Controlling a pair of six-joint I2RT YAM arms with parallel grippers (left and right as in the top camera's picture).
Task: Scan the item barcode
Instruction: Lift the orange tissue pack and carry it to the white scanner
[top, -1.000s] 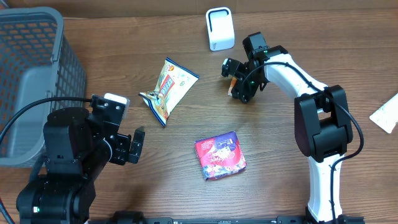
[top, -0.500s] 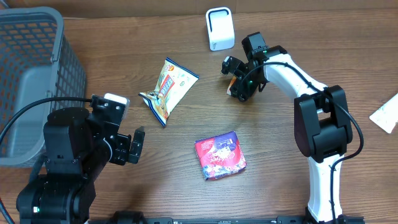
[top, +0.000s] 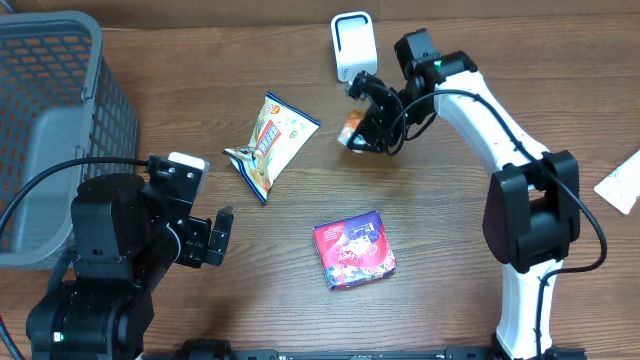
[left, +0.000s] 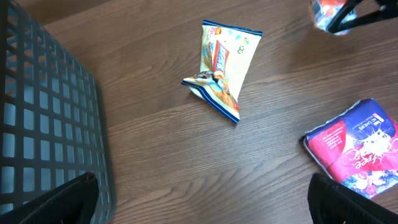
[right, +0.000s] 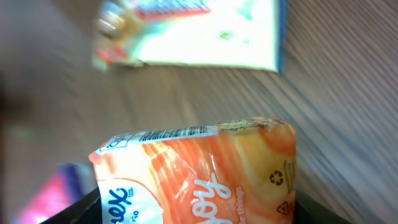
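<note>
- The orange soft plastic packet (right: 205, 168) is near the white box-shaped scanner (top: 354, 45); a barcode runs along its top edge.
- The right gripper (top: 363, 122) clamps this packet, with the jaws partly apart.
- The left gripper (top: 218, 232) is wide open and holds nothing.
- The red and blue flat pack (left: 354, 146) reads "free".

Soft, even light from above falls on the brown wooden bench (top: 430, 310), leaving only faint, short shadows. Overhead and left wrist views are sharp. The right wrist view is motion-blurred: the orange plastic packet (right: 205, 174) sharp, the background streaked.
</note>
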